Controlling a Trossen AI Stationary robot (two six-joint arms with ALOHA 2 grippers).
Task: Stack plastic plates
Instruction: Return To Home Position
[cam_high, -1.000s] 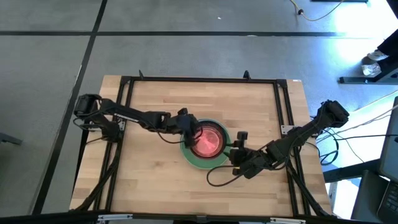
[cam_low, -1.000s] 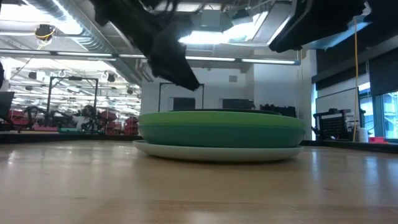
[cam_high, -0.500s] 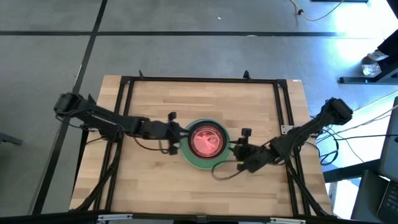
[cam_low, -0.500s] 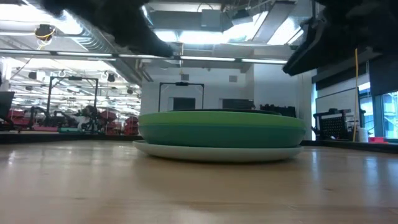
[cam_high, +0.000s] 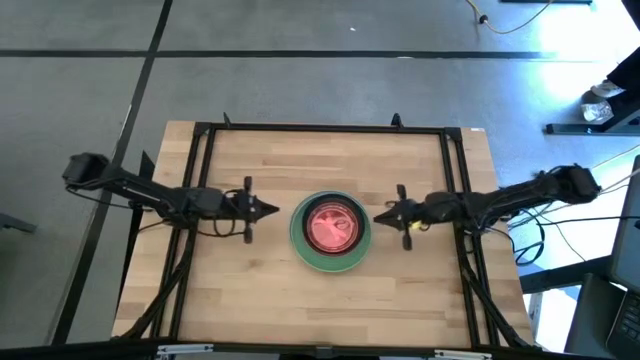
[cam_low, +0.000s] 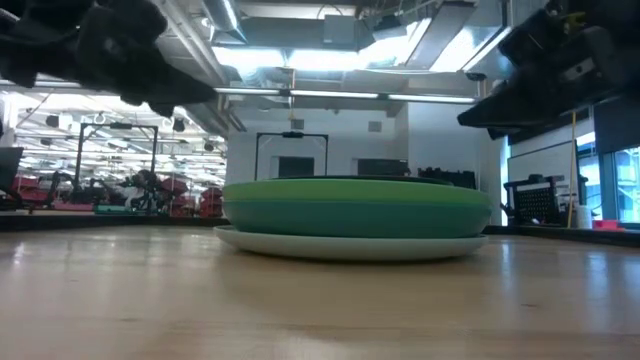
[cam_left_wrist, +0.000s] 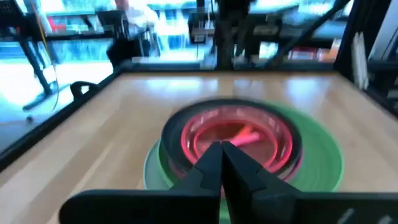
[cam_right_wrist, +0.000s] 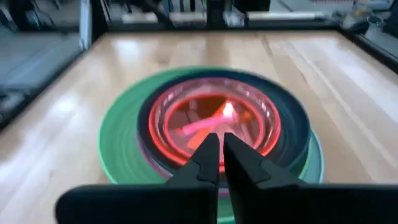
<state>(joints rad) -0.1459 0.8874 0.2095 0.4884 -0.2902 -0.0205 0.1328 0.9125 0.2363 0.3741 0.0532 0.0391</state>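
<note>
Plate stack (cam_high: 330, 228) sits centred (L jaws, R jaws closed, flanking).

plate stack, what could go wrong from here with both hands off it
The left hand and right hand point at the plate stack from either side, both shut; a low swing could nudge it. The pale bottom plate sticks out past the teal plate, so a bump might shift layers.
</note>
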